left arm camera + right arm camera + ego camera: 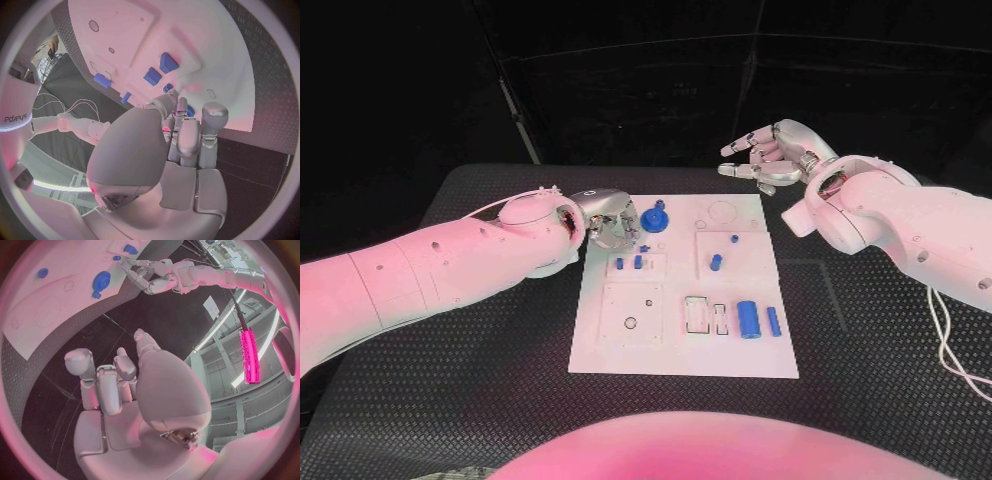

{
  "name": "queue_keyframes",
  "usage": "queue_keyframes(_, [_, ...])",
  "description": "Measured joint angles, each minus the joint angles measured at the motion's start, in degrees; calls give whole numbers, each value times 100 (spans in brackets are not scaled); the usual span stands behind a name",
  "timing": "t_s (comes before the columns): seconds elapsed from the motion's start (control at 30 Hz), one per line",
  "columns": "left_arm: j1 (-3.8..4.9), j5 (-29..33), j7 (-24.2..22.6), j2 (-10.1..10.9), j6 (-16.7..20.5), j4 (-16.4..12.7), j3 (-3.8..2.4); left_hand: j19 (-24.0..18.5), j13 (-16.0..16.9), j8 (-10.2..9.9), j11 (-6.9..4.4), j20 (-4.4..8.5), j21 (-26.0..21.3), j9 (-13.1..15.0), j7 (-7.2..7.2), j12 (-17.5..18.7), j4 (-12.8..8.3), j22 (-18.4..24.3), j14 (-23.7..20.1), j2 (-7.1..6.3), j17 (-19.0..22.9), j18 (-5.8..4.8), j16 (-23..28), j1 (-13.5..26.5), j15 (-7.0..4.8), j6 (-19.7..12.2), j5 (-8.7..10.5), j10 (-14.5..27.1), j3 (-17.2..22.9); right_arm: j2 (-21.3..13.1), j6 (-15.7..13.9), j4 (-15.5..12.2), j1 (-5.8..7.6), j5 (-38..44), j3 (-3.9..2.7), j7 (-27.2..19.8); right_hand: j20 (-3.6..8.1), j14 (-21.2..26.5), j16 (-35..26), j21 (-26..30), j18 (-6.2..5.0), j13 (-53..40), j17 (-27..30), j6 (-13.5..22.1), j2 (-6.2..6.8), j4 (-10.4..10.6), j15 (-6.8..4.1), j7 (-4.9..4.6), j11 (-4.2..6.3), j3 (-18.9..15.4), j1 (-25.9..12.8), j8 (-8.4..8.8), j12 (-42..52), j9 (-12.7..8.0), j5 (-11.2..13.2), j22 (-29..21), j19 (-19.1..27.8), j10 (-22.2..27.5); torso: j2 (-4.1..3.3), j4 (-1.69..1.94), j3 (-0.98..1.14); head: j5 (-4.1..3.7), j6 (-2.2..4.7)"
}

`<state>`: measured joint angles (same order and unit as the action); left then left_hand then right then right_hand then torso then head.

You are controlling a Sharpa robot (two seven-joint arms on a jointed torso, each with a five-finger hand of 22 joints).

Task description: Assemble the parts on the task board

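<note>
The silver left hand [607,218] has its fingertips just above the white rectangular task board's [733,362] far left corner beside the blue round gear [655,220], holding nothing I can tell, while the silver right hand [769,156] hovers beyond the board's far edge, fingers loosely spread and empty.

A black table [473,400] with a fine ribbed surface stood under everything, its dark mat [37,390] running out to the edges. Behind it hung a black backdrop [646,80] crossed by thin poles. A bright pink light strip [250,355] glowed overhead among ceiling beams.
</note>
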<state>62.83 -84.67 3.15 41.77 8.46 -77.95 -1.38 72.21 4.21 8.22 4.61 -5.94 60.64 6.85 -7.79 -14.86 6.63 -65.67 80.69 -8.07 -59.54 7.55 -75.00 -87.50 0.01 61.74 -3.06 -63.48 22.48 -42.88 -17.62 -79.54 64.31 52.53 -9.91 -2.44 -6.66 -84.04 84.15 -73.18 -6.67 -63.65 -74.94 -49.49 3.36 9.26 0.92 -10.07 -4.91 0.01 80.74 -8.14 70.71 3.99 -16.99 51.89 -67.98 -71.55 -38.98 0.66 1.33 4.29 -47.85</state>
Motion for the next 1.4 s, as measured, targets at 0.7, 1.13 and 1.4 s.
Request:
queue_keyframes(0.7, [-2, 57, -4, -19, 19, -74, -61, -54, -44, -175, 75, -54, -136, -91, -60, 232, 16, 101, -38, -143, 141, 0, 0, 143, 38, -105, 0, 75, 16, -5, 6, 5, 0, 0, 0, 1, 0, 0, 0, 0, 0, 0, 1, 0, 0, 0, 0, 0, 0, 0, 0, 0, 0, 0, 0, 0, 0, 0, 4, 3, -1, -15, 13])
queue_keyframes(1.13, [12, 86, -5, -209, -24, 11, -103, -319, -51, -260, 122, -113, -574, -142, -61, 389, 81, 411, -206, -224, 585, 1, 223, 272, 122, -166, 0, 249, -17, 9, 15, 19, -1, 0, 1, 4, 0, 0, 0, 0, 0, 0, 2, 0, 0, 0, 0, 0, 0, 0, 0, -29, 0, 0, 0, 0, 0, 0, 1, 3, 2, -19, 5])
queue_keyframes(1.4, [37, 93, 31, -451, -261, 271, -106, -336, -39, -260, 122, -130, -579, -147, -60, 389, 81, 411, -227, -201, 603, 0, 223, 250, 101, -166, 0, 248, -17, 21, 20, 23, -1, 0, 1, 5, 0, 0, 0, 0, 0, 0, 2, 0, 0, 0, 0, 0, 0, 0, 0, -29, 0, 0, 0, 0, 0, 0, 0, -1, 8, -15, 6])
